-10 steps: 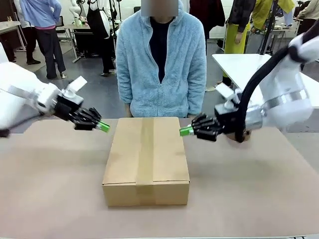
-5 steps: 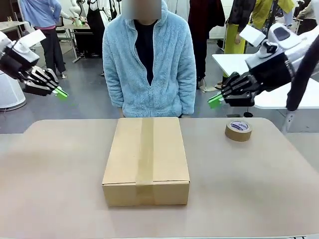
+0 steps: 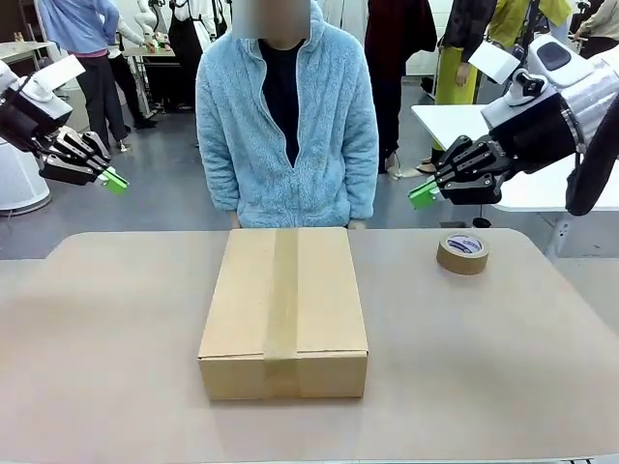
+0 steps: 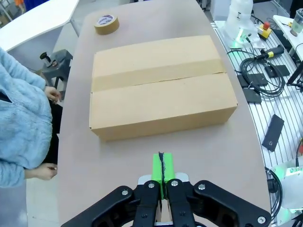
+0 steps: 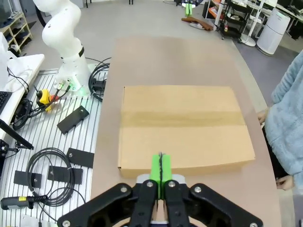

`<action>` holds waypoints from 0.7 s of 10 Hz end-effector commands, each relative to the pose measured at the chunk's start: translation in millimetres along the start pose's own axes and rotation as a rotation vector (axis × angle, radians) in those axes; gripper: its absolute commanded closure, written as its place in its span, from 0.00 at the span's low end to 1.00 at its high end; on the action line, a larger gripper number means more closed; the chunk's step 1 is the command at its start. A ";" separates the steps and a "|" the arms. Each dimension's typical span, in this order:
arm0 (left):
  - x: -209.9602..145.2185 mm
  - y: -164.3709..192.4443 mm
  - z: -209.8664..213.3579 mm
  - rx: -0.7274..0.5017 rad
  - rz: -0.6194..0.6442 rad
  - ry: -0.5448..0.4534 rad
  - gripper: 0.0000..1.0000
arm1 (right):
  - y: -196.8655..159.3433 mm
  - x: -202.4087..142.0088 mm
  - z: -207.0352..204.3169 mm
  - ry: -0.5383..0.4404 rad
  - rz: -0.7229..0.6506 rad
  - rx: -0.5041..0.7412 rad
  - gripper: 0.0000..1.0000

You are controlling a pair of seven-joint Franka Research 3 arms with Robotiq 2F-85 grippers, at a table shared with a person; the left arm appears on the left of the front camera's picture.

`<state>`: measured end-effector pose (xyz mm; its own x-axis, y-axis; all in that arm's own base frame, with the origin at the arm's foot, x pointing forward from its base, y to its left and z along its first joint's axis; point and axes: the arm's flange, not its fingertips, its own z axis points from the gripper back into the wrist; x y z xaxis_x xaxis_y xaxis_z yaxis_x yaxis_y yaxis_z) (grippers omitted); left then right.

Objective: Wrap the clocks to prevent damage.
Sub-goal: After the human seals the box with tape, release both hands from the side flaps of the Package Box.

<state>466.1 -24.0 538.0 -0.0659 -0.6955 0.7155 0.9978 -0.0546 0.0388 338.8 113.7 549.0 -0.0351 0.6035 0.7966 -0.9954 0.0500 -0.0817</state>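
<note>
The clocks are hidden from view. A closed brown cardboard box (image 3: 284, 309), taped along its middle, lies in the centre of the table (image 3: 106, 338); the box (image 4: 161, 85) and box (image 5: 184, 125) also appear from the wrists. My left gripper (image 3: 116, 181) hangs shut and empty, high at the left, well clear of the box. My right gripper (image 3: 422, 194) hangs shut and empty, high at the right. Green pads meet on the left gripper (image 4: 162, 168) and on the right gripper (image 5: 160, 166).
A brown tape roll (image 3: 462, 253) lies on the table right of the box; the tape roll (image 4: 106, 23) also shows from the left wrist. A person in a light blue fleece (image 3: 286, 116) stands at the far edge, hands down. Cables and black parts (image 5: 52, 161) lie off the table.
Both arms rose from beside the box's far corners and swung outward to high positions at the sides, then nearly stopped. The tape roll came into view. The person shifted slightly left.
</note>
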 end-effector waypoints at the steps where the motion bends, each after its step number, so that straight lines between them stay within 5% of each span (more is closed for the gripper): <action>1: 0.7 1.0 0.1 0.004 -0.005 -0.008 1.00 | -3.8 -2.4 -2.8 -0.015 0.014 -0.002 0.99; 7: 0.7 1.0 0.1 0.004 -0.005 -0.008 1.00 | -3.8 -2.4 -2.8 -0.015 0.014 -0.002 0.99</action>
<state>466.5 -23.8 537.1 -0.0645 -0.6948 0.7163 0.9978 -0.0546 0.0369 340.1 113.0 547.7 -0.0316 0.5979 0.8009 -0.9960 0.0486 -0.0756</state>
